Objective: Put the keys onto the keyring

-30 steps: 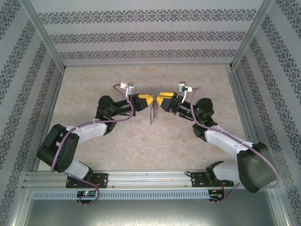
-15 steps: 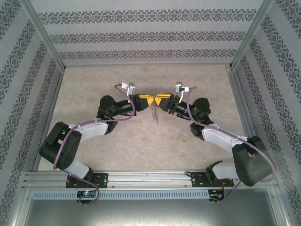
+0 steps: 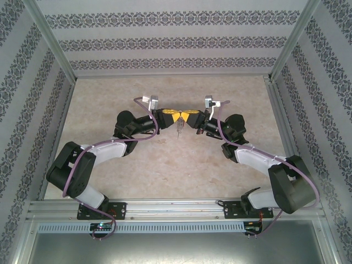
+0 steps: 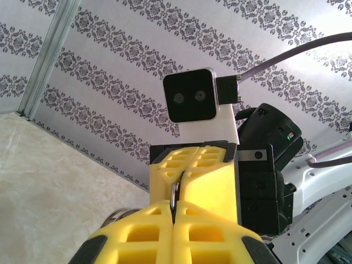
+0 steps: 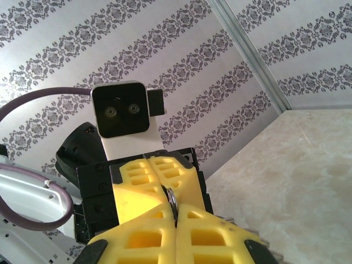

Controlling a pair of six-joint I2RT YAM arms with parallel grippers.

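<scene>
Hanging above the table (image 3: 110, 165), the keyring (image 3: 180, 130) dangles where the left gripper (image 3: 178, 117) and right gripper (image 3: 185, 117) meet tip to tip, both pinched tight on its rim. Whether a key is on it cannot be told, so the threading seems yet to do. Wrist views catch the clamped metal edge up close; overhead gives the dangling clips.

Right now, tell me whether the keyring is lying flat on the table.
No: the keyring hangs pinched between the left gripper and right gripper.
</scene>
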